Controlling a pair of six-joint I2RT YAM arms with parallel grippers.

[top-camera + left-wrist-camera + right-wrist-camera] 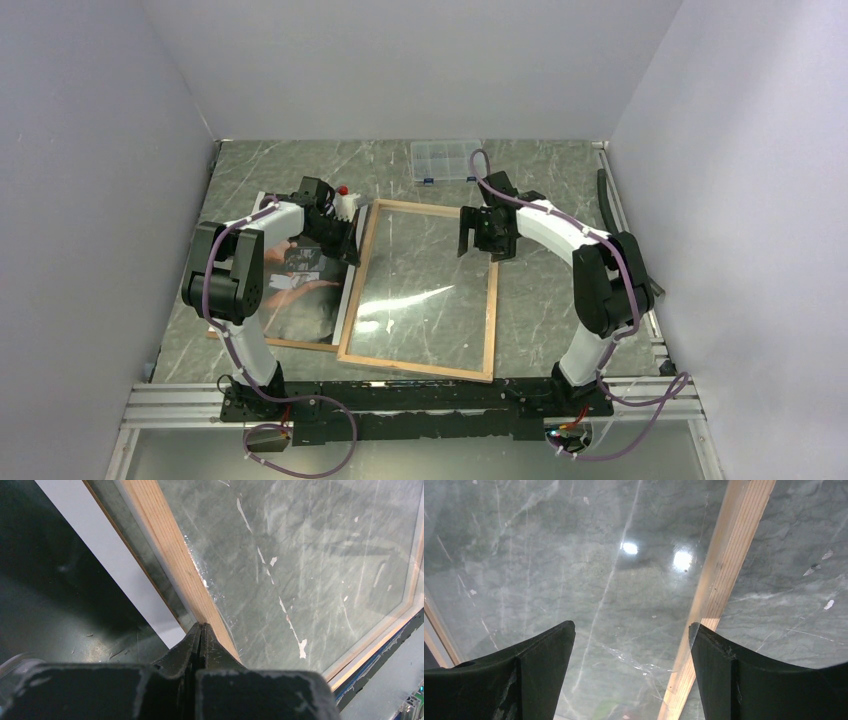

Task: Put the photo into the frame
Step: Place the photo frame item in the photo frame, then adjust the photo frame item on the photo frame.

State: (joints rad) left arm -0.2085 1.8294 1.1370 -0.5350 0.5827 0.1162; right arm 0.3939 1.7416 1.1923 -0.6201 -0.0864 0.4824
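Observation:
The frame point(493, 300) lies flat in the middle of the table, light-wood back up, with the marble showing through its clear pane point(420, 290). Left of it lies the photo point(300, 285), dark picture up, partly hidden under my left arm. My left gripper point(350, 240) is shut with nothing in it. Its tips point(201, 629) rest at the frame's left wooden rail point(165, 545), with the photo's white border point(115, 565) just beside. My right gripper point(478, 238) hovers open over the frame's far right part. Its right finger point(719, 655) stands above the rail point(719, 580).
A brown backing board point(265, 342) peeks out under the photo's near edge. A small clear compartment box point(447, 160) stands at the back wall. Grey walls close in the table on three sides, and the arm bases line the near edge.

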